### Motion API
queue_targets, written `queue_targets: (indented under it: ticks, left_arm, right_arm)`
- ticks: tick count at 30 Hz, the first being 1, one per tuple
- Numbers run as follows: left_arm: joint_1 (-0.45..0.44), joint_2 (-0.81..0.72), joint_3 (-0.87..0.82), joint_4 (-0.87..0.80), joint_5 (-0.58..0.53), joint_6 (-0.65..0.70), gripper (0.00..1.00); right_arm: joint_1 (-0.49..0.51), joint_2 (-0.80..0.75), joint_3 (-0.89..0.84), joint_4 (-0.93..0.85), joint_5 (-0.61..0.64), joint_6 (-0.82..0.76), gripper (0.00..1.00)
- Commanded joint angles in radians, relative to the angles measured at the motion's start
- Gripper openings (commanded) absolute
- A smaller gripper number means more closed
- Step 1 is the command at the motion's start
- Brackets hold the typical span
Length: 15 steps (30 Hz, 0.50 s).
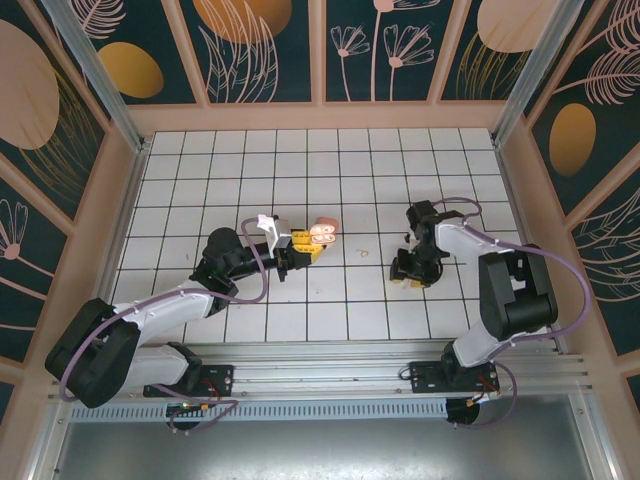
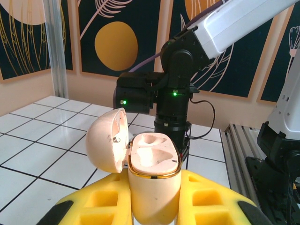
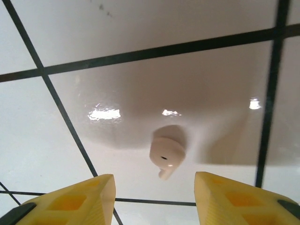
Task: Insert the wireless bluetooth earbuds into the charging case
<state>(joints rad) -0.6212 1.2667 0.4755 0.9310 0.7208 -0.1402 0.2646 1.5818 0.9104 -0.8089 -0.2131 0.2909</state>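
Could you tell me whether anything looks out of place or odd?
Nothing looks damaged or spilled. The charging case is gripped by the left pincer, lid open, both wells empty. A small pale rounded piece with a dark hole lies loose on the tile below the open right pincer.

One pale earbud point(image 3: 166, 157) lies on the white tiled surface point(image 3: 140, 70), at 12 o'clock from the right gripper point(image 3: 153, 185), whose yellow fingers point(image 3: 70, 201) stand apart, clear of it.

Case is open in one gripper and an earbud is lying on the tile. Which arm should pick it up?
Right. The right gripper hangs open just over the earbud on the tile; the left gripper is shut on the open charging case.
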Motion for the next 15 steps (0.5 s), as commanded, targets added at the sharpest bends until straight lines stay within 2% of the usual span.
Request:
queue_targets:
  ticks: [1,4,15]
  left_arm:
    - [-0.006,-0.012,0.031,0.025,0.008,-0.003,0.14]
    - [-0.005,-0.013,0.028,0.022,0.006,-0.002,0.14]
    - [-0.005,-0.021,0.028,0.003,-0.002,0.01,0.14]
  right_arm:
    - [0.003,-0.016,0.056,-0.076,0.1,0.011,0.47]
    - [0.003,0.013,0.077,-0.082,0.125,0.002,0.45]
    - [0.03,0.103,0.11,-0.032,0.087,-0.018,0.39]
